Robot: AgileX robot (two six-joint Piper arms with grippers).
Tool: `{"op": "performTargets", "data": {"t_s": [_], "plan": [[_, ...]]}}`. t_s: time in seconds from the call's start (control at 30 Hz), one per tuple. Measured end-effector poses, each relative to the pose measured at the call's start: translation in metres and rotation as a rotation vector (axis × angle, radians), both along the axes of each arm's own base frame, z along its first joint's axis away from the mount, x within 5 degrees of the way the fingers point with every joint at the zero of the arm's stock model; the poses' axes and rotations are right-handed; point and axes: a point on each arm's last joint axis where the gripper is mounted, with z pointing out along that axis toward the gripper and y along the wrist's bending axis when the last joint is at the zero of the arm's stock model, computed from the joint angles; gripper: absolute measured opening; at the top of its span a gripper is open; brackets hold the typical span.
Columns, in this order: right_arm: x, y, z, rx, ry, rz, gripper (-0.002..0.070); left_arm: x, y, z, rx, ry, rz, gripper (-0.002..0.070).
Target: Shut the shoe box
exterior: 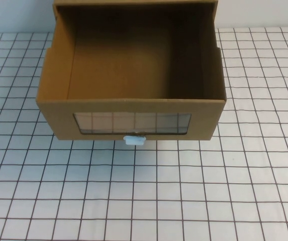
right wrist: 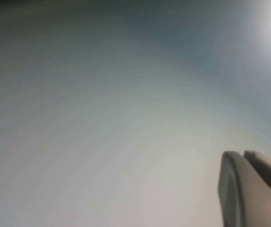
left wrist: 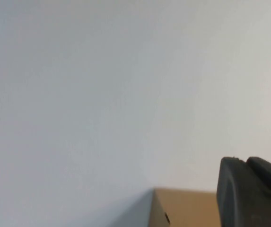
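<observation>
The shoe box (exterior: 133,80) sits on the far half of the gridded table (exterior: 184,201), near the middle of the high view; it is brown cardboard, and its drawer stands pulled out toward the robot, open at the top, with a bare cardboard floor inside; the front panel faces the robot, and its clear window (exterior: 132,123) reflects the table's grid lines; a small white handle (exterior: 134,140) sits just below the window at the panel's lower edge; behind the drawer, the outer sleeve (exterior: 133,4) shows as a strip of cardboard at the far edge, in front of a pale wall (exterior: 264,12).

Neither arm shows in the high view; the left gripper (left wrist: 251,194) appears only in its own wrist view as a dark block at the frame's corner, beside a corner of brown cardboard against the pale wall; I cannot tell how its fingers stand; the right gripper (right wrist: 251,189) shows likewise as a grey block against a blank pale surface; its fingers' state cannot be told either.
</observation>
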Motion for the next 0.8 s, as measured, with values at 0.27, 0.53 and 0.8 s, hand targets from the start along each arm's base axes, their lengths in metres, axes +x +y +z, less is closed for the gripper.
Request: {"op": "performTargets", "data": {"t_s": [0.27, 0.53, 0.8], "plan": [[0.106, 0.002, -0.020, -0.011, 0.820, 0.042, -0.0013, 0.075, -0.022, -0.012, 0.095, 0.463, -0.093, -0.0006], [0.146, 0.009, -0.044, 0.052, 1.065, 0.150, -0.0014, 0.144, -0.041, -0.045, 0.122, 0.633, -0.134, -0.0006], [0.176, 0.055, -0.058, -0.219, 1.135, 0.541, -0.0013, 0.191, -0.073, -0.045, 0.202, 0.667, -0.372, -0.0006]]}}
